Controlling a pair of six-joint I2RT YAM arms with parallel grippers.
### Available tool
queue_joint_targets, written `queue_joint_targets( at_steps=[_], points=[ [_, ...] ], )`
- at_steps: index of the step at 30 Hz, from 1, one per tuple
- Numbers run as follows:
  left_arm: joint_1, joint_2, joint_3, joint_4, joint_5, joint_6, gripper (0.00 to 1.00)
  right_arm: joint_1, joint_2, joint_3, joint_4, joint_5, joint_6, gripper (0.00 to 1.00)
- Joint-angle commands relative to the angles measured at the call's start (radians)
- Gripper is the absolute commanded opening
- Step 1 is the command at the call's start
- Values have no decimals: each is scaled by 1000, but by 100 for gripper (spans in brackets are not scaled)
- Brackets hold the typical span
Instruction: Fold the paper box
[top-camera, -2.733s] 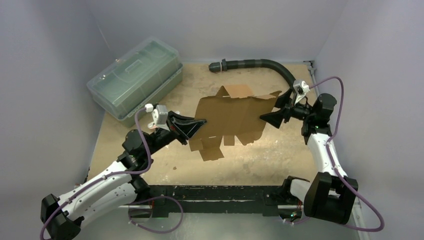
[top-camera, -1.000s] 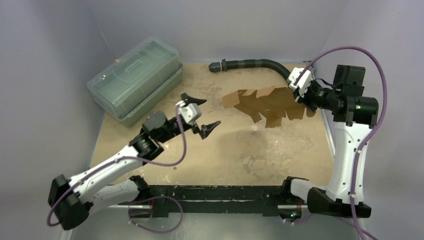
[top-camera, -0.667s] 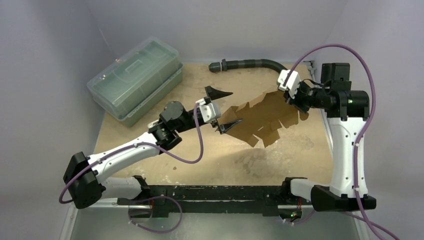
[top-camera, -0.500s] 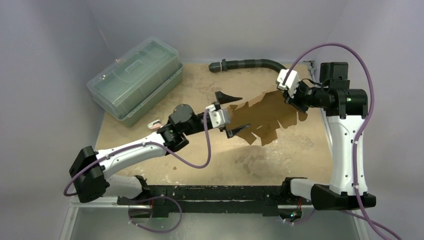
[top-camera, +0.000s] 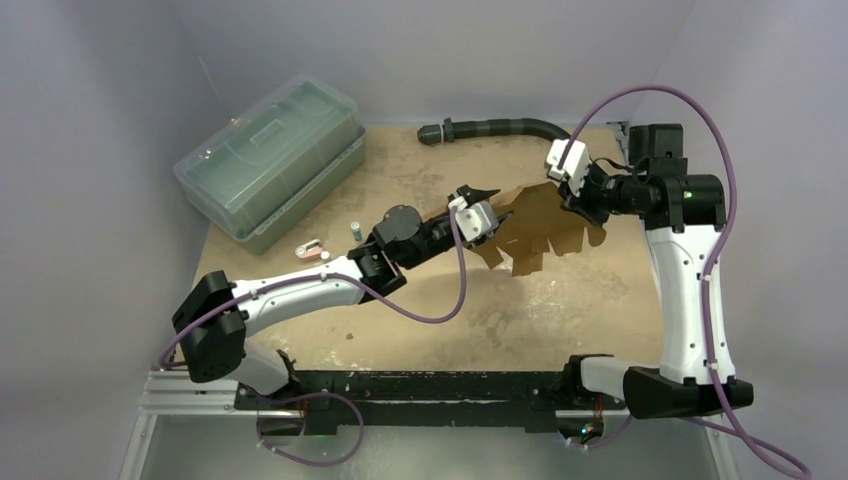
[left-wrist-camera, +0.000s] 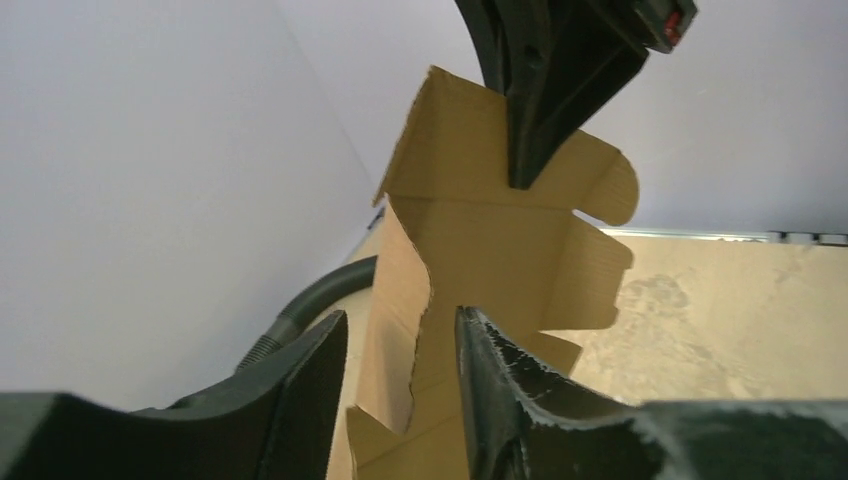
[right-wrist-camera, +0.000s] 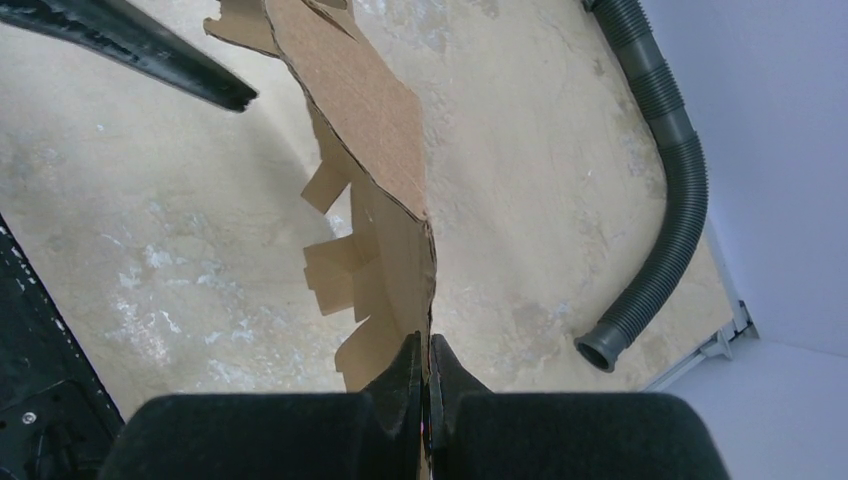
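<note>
Top external view shows the paper box held up over the table, just right of the middle, well apart from the plastic bin. It is not folded up yet, and its flaps hang loose. The right gripper is pinched tight on one edge of the box. The left gripper is part way open. One flap sits between its fingers, with a gap beside it. A grey hose lies at the back.
</note>
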Motion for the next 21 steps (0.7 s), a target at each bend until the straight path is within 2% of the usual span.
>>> queue_joint_targets(
  at_steps=[1, 2, 5, 9, 12, 17, 21],
  points=[
    [-2, 28, 77, 12, -52, 31, 36, 8, -6, 0, 24, -26, 16, 0],
    [-2, 31, 79, 11, -46, 33, 30, 8, -7, -2, 25, -29, 17, 0],
    [-3, 35, 90, -20, -21, 35, 0, 8, -12, -12, 30, -41, 18, 0],
    [-2, 22, 89, -46, -26, 23, 0, 8, -19, -30, 35, -68, 29, 0],
    [-3, -14, 47, -22, -51, -16, 0, 8, -30, -59, 42, -167, 41, 15],
    [-1, -88, -52, 43, -65, -72, 0, 8, -63, -182, 100, -291, 49, 24],
    [-1, -141, -102, 57, -97, -100, 0, 8, -57, -218, 122, -364, 58, 31]
  ],
)
